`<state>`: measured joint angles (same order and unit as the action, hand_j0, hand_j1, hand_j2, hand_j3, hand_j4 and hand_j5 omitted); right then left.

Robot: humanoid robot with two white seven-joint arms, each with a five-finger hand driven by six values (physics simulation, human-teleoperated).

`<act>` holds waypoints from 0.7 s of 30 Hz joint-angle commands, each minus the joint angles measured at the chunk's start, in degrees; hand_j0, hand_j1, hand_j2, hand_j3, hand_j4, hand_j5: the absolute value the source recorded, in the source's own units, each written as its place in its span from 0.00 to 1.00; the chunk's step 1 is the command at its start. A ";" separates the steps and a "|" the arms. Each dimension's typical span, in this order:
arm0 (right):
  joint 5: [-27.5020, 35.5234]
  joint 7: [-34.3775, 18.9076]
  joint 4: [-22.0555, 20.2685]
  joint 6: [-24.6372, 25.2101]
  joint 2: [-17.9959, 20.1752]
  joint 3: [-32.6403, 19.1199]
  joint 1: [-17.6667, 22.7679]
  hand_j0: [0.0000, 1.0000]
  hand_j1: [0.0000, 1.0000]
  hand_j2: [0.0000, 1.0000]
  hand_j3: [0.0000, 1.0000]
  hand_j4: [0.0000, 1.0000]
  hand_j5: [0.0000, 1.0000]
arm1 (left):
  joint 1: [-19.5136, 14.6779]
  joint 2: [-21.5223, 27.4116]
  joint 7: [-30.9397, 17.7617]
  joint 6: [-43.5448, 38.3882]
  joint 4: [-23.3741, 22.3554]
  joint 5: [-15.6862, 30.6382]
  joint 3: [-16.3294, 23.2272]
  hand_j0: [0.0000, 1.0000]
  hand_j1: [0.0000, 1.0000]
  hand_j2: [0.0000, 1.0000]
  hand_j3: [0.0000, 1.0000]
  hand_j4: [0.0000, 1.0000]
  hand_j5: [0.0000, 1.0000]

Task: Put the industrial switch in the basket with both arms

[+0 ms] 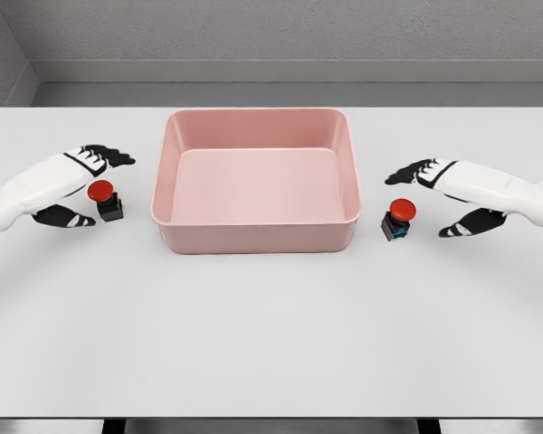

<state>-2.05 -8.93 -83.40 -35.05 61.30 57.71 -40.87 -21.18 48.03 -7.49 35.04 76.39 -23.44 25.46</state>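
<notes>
Two red-capped black industrial switches beside the pink plastic basket [258, 231].

The left switch [105, 201] stands upright, cap up, between the spread fingers and thumb of the left hand [83, 185], not grasped. The right switch [398, 220] leans a little, just beside the spread right hand [439, 194].

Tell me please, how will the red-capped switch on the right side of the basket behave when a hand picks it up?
The right switch looks rigid, so it should not flex. Its wide red cap over a smaller dark base suggests it may tip if nudged sideways. The rounded cap could slip between the fingers of the right hand, open beside it.
</notes>
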 commanded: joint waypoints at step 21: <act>0.20 -1.00 5.88 0.05 -3.74 -0.05 0.18 0.87 0.87 0.87 0.87 0.87 0.87 | -0.61 0.04 0.02 -0.04 -3.17 0.41 1.17 0.88 0.88 0.88 0.88 0.88 0.88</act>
<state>-2.30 -9.89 -78.08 -35.06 57.70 57.73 -40.69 -22.06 48.08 -7.50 35.04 73.78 -23.47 26.43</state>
